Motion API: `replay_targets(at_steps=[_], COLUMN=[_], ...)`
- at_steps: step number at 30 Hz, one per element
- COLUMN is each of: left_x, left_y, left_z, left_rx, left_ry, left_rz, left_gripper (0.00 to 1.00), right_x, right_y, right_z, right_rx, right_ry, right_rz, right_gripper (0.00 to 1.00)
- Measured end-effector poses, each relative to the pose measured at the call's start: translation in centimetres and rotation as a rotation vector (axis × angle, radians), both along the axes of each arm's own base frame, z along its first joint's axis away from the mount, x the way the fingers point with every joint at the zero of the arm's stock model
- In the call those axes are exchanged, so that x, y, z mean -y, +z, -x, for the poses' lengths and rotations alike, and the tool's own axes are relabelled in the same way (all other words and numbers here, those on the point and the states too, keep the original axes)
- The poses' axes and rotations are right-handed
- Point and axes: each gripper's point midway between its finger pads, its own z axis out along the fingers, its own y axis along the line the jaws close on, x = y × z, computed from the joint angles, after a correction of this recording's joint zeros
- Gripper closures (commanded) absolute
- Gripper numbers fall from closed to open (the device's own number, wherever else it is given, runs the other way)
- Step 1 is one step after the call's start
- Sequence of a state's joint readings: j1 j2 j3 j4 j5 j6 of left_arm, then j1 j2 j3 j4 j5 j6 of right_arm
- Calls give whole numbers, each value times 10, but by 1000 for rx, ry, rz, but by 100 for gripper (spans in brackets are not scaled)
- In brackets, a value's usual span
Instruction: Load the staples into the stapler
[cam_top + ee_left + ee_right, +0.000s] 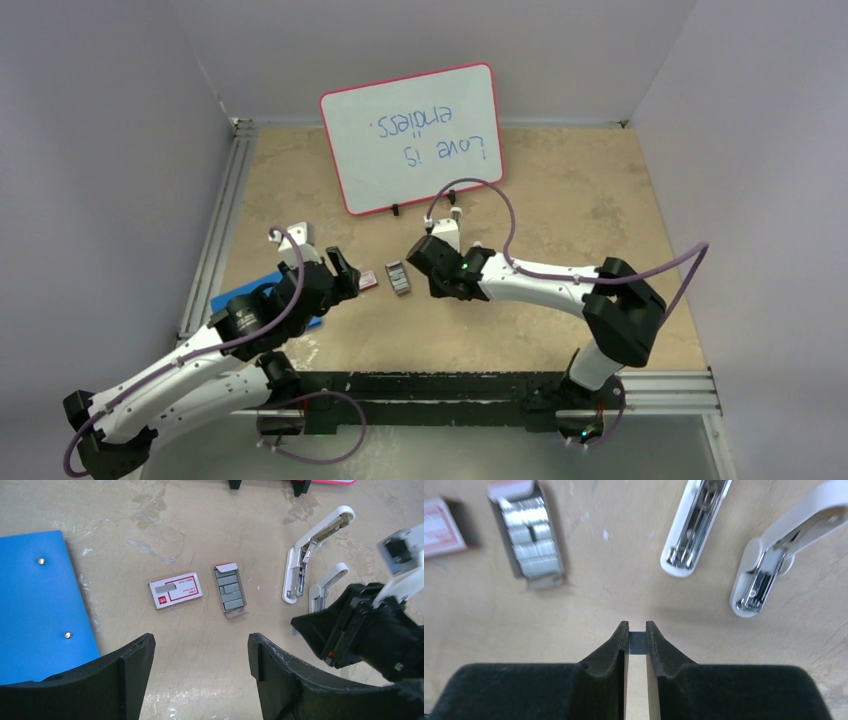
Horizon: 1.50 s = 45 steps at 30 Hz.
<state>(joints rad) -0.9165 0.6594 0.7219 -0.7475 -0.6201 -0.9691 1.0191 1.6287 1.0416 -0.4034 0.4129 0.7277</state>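
Note:
The staples lie as silvery strips in a grey tray (529, 540), also seen from the left wrist (230, 591) and from above (398, 277). The red box (175, 590) lies just left of the tray. The slim white stapler (696, 525) lies open on the table with its metal channel showing; the left wrist view shows it too (300, 565). My right gripper (637, 630) is shut on a small grey strip of staples (638, 642), held above bare table between the tray and the stapler. My left gripper (200, 652) is open and empty, near the box and the tray.
A shorter, stubby white object (774, 555) lies right of the stapler. A blue pad (40, 605) lies at the left. A whiteboard with a red frame (415, 130) stands at the back. Metal rails run along the left and near edges of the table.

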Motion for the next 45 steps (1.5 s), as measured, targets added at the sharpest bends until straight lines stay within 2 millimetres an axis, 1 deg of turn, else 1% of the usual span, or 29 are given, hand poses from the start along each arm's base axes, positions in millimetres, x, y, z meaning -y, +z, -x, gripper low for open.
replay_targets(at_steps=[4, 6, 12, 14, 18, 21, 27, 30, 33, 45], left_x=[4, 6, 13, 15, 21, 25, 31, 32, 32, 32], left_y=[-2, -2, -17, -23, -30, -31, -30, -29, -30, -30], left_z=[0, -1, 1, 1, -1, -3, -7, -7, -7, -7], left_rx=[-10, -12, -37, -52, -68, -68, -52, -48, -49, -48], left_ry=[-11, -17, -40, -47, -57, -68, -93, -100, -103, -106], left_rz=[2, 7, 7, -1, -11, -18, -29, -25, -28, -32], left_gripper=[31, 32, 32, 32, 32, 32, 32, 32, 32, 32], right_x=[-4, -1, 18, 21, 24, 25, 27, 27, 27, 30], right_y=[24, 32, 38, 40, 43, 39, 19, 12, 10, 11], right_z=[-25, -38, -66, -72, -82, -86, -88, -88, -88, -90], right_rx=[94, 131, 192, 207, 228, 231, 216, 210, 208, 225], right_ry=[-96, -150, -295, -327, -374, -404, -452, -467, -476, -487], right_rz=[-51, -68, -89, -101, -126, -130, -108, -101, -100, -94], right_gripper=[82, 81, 81, 81, 81, 81, 82, 82, 82, 82])
